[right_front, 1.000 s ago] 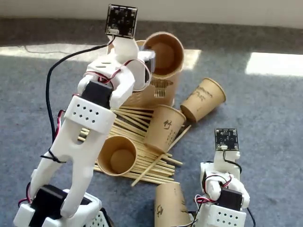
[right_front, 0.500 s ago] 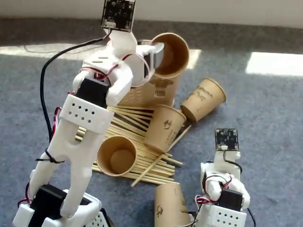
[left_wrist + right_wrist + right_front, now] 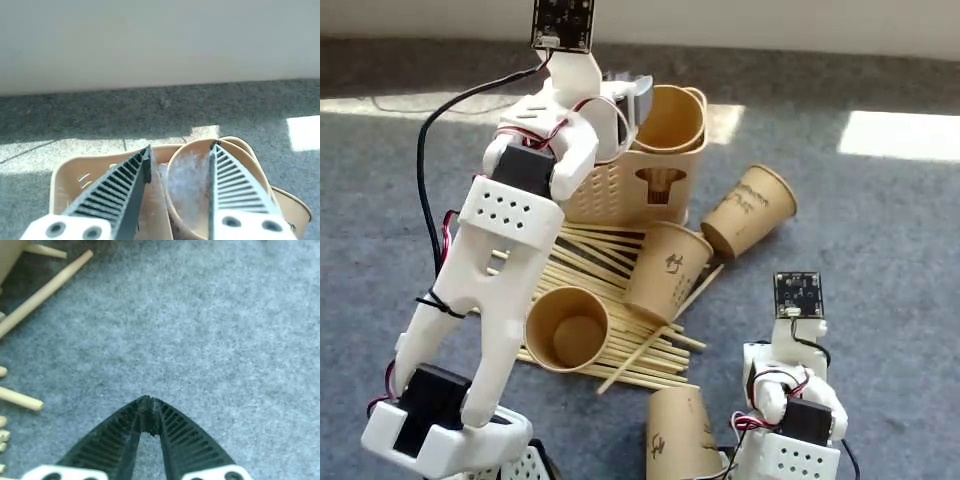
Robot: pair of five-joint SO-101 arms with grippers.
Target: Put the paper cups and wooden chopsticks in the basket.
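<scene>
Dark print on the paper cups is too unclear to read.

Grey carpet-like tabletop, sunlit patches at far side. On it: beige perforated plastic basket far centre; loose pile of pale wooden chopsticks just in front, running up to basket's foot; brown paper cup on its side near basket, on the high view's right; second brown paper cup on its side at near edge, beside white arm base.

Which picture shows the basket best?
The high view: the basket shows side and top, a paper cup inside. The left wrist view catches its rim behind the left gripper; the right wrist view shows carpet and chopsticks.
</scene>
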